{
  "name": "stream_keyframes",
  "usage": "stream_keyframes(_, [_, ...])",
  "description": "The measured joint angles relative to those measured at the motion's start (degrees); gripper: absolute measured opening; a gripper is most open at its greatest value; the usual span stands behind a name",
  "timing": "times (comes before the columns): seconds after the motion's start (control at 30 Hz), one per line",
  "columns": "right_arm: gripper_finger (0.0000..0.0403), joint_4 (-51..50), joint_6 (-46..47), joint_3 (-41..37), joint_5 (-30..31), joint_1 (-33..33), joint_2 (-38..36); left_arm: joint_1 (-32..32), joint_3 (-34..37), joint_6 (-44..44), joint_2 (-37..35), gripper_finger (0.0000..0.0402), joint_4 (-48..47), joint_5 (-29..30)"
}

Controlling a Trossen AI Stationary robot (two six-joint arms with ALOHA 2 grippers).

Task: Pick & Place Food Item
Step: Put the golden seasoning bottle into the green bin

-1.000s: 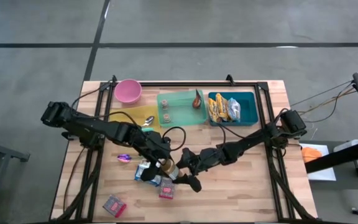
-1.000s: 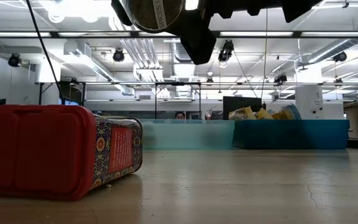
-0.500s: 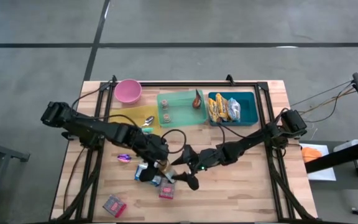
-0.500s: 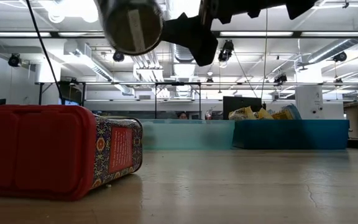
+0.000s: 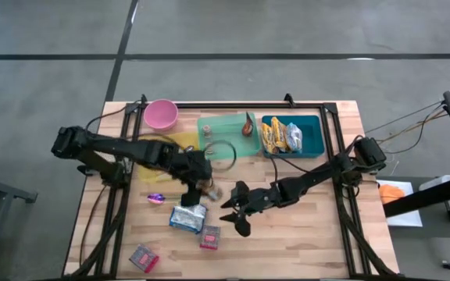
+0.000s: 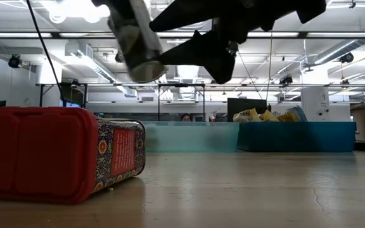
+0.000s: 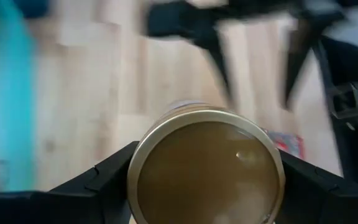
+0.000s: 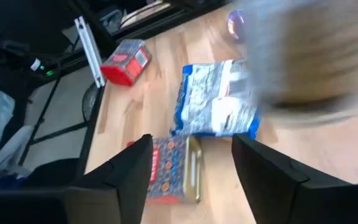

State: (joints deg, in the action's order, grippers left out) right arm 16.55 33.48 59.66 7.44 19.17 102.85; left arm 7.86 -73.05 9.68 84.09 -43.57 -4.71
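Observation:
A small round jar point(image 5: 207, 190) with a gold end point(image 7: 207, 167) hangs over the middle of the table with my left gripper point(image 5: 202, 186) shut on it. In the low view the jar point(image 6: 135, 42) is tilted, high above the tabletop. My right gripper point(image 5: 236, 215) stands just right of it, open, with nothing between its fingers point(image 8: 132, 171). Below it on the wood lie a blue-and-white packet point(image 8: 215, 106) and a red patterned tin point(image 8: 171, 177), which rests on its side. My left gripper pinches the jar's round side wall point(image 7: 135, 177) between its two fingers, one on each side, with the gold end turned toward the wrist. The fingers slant down from the table's left. The jar hangs tilted, lifted clear of the table.
A second red tin point(image 5: 144, 257) lies near the front left; a purple sweet point(image 5: 155, 197) lies left of the packet. Along the far edge stand a pink bowl point(image 5: 162, 114), a yellow sheet point(image 5: 165, 145), a green tray point(image 5: 219, 125) and a blue bin point(image 5: 316, 134) with snack bags.
My left gripper has carried the jar toward the table's far edge, away from the blue-and-white packet, which now shows whole. The jar has tipped from end-on to a slant in the low view. My right gripper has stayed nearly in place.

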Motion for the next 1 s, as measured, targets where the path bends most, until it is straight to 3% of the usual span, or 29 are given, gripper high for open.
stream_keyframes(0.33, [0.0156,-0.9,-0.9,0.0,-0.2,0.0,-2.3,-12.0,-1.0,-5.8,0.0,0.0283,-0.4,1.1])
stream_keyframes(0.47, [0.0135,-7.2,-2.4,-0.1,-0.6,0.0,-4.8,-17.5,-1.0,-7.8,0.1,0.0283,1.1,2.0])
stream_keyframes(0.6, [0.0114,-15.0,3.6,-0.1,-0.5,0.2,-7.6,-22.5,-1.0,-6.3,0.1,0.0283,2.8,2.2])
stream_keyframes(0.8, [0.0081,-23.7,5.8,-0.3,0.5,0.5,-10.1,-25.7,-1.6,-5.4,1.6,0.0283,3.0,2.7])
stream_keyframes(1.0, [0.0048,-27.1,5.5,-1.6,0.6,0.8,-11.7,-27.2,-10.1,-5.6,9.9,0.0283,-1.3,3.2])
